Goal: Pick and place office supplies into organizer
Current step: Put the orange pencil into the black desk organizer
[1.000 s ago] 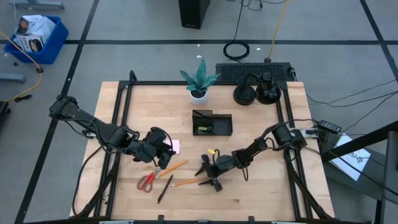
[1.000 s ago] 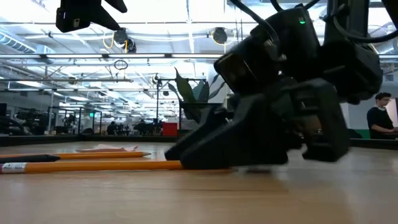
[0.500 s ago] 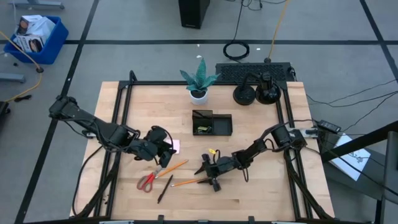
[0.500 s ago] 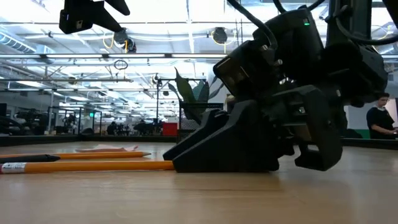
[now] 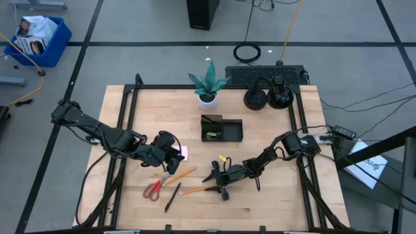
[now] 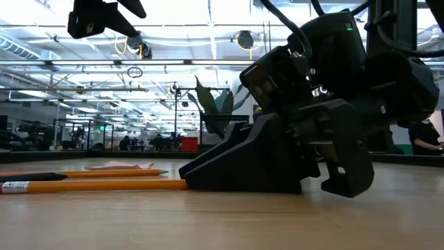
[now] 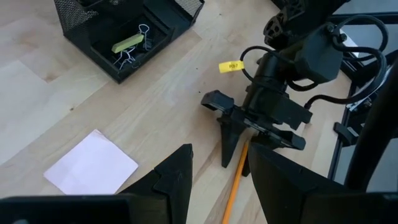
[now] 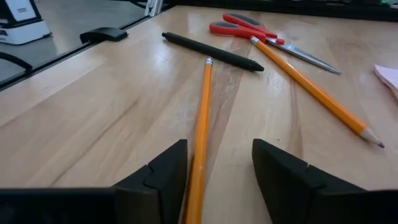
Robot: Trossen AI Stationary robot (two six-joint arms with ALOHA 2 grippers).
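1. Because the right tool (image 5: 220, 189) is lying low on the tabletop (image 5: 273, 201), its fingers are straddling one orange pencil (image 8: 202, 124), spread apart and not yet gripping; I judge it is lining up to pinch.
2. Hovering above the pink sticky-note pad (image 7: 92, 167), the left tool (image 7: 217, 180) is waiting, parted and carrying nothing.
3. Sitting mid-tabletop, the organizer (image 5: 221, 129) is already holding binder clips (image 7: 127, 55).
4. Lying apart from it are the scissors (image 5: 154, 189), a second pencil (image 5: 181, 174) and a black pen (image 5: 171, 197).
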